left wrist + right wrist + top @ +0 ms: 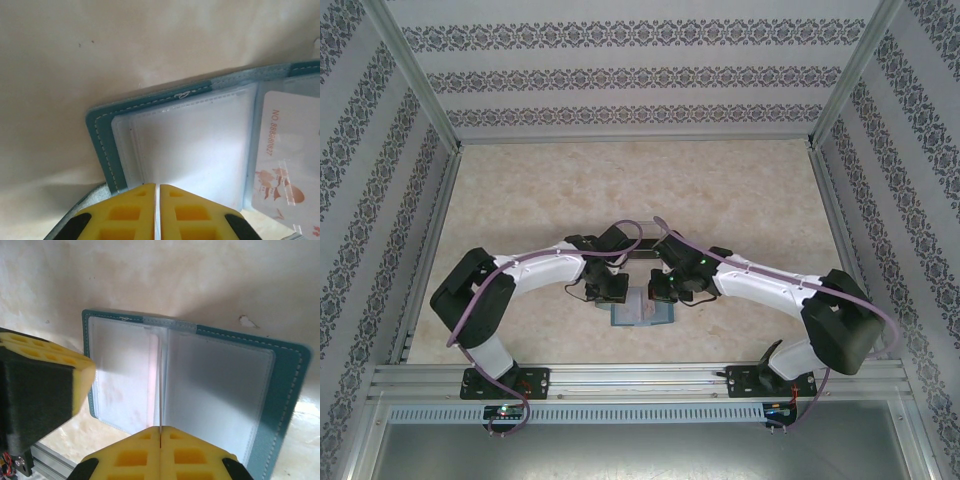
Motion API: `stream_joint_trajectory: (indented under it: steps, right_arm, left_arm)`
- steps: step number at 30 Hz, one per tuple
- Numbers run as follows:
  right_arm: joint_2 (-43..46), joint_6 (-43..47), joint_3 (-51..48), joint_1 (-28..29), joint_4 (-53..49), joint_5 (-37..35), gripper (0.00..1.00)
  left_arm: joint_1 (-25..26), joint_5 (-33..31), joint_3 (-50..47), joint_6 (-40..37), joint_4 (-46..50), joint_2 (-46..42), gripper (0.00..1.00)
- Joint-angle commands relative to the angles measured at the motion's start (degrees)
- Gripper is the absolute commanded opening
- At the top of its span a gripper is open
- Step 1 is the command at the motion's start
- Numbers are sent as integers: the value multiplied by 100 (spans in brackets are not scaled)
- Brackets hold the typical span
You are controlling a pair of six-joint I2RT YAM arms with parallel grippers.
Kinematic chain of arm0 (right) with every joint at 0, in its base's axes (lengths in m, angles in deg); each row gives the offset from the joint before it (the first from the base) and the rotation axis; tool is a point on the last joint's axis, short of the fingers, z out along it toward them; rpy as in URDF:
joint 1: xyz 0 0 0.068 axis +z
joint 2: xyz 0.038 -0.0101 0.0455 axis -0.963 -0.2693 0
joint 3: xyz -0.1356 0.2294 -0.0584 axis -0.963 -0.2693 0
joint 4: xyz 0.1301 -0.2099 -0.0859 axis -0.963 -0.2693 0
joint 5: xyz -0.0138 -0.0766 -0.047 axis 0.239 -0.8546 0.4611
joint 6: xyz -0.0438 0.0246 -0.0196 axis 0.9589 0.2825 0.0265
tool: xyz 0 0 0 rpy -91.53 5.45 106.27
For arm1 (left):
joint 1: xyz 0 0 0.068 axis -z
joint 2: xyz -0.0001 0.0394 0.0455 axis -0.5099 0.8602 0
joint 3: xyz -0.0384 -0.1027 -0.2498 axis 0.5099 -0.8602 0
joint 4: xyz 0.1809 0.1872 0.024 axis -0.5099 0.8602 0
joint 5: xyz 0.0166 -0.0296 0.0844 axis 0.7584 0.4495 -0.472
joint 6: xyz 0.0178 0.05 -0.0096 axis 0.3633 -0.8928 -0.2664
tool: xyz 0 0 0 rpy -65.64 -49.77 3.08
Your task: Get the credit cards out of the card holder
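Yellow, honeycomb-moulded left fingers (158,196) sit pressed together at the near edge of the card holder (103,140), their tips meeting on a clear plastic sleeve (195,145); whether they pinch that sleeve cannot be told; right fingers (160,437) are likewise shut tight, tips pinching a credit card that stands on edge above the centre fold; the card holder lies open and flat on the pale, mottled worktop (100,50), between the two wrists in the overhead view; its cover is soft teal with pale stitching along the rim, its inside a stack of glossy, frosted pockets with rounded corners; that credit card (287,150), white with orange-red numbers and small drawings, is held up in front of the facing page, out of its pocket and cut off at the edge of view; glare washes out the other pockets, so any further cards are hard to make out.
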Motion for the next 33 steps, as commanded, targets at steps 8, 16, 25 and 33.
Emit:
stream_joint_trajectory:
  steps: [8, 16, 25, 33]
  right_arm:
    - [258, 1595, 526, -444, -627, 335, 2]
    - [-261, 3669, 1225, -856, -1221, 881, 3]
    - [-787, 6718, 2365, -1077, -2032, 427, 0]
    - [-1445, 8816, 3505, -1179, -2741, -71, 0]
  left_arm:
    - [-88, -447, 0, -69, 300, -677, 13]
    - [-280, -425, -433, 35, 120, -1169, 16]
    - [-419, -408, -889, 154, 81, -1629, 16]
    - [-446, -395, -1283, 346, 13, -1995, 17]
